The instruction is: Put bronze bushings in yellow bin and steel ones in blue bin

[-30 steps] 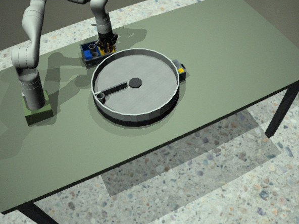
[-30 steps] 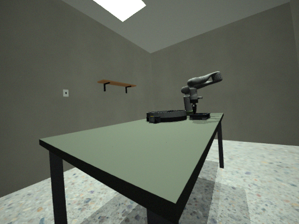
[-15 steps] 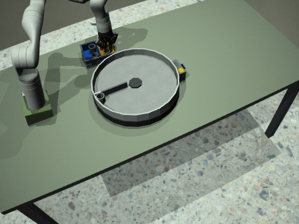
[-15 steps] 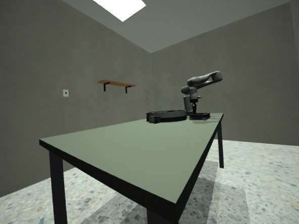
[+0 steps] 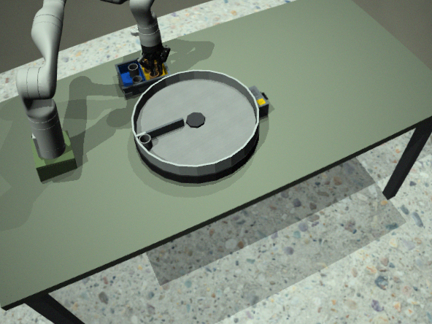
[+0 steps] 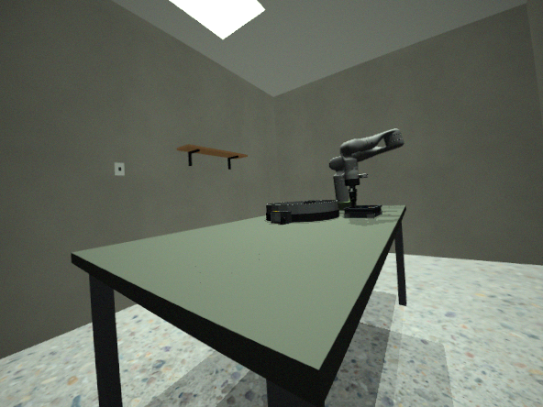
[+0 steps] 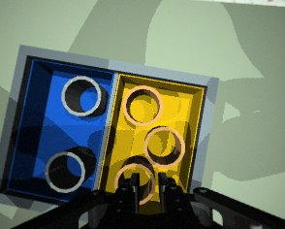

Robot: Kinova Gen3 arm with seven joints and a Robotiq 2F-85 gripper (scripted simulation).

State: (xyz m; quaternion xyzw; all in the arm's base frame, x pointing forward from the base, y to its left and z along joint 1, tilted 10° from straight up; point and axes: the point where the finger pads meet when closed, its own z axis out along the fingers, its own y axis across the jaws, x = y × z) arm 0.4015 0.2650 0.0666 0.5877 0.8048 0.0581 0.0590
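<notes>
A plain-walled room surrounds a green counter (image 5: 310,69) (image 6: 257,275), its near left corner cut off in the top view. At left center sits the walled turntable (image 5: 219,98) (image 6: 316,210), left of it the gray arm (image 5: 51,33) (image 6: 367,147); the exterior view hides the turntable's interior behind its wall. Beyond, toward the far left edge, are the blue bin (image 5: 128,78) (image 7: 46,131) and, right of it, the yellow bin (image 5: 163,72) (image 7: 176,109). The end effector (image 5: 157,74) (image 6: 352,205) (image 7: 148,182) points down over the yellow bin, fingers narrowly parted, pinching nothing and partly covering one of three upright bronze bushings (image 7: 118,179). Two gray steel bushings (image 5: 134,73) (image 7: 100,99) stand in the blue bin, axes vertical. Another gray bushing (image 5: 147,146) stands upright on the turntable's near left, beside the dark bar (image 5: 166,127).
</notes>
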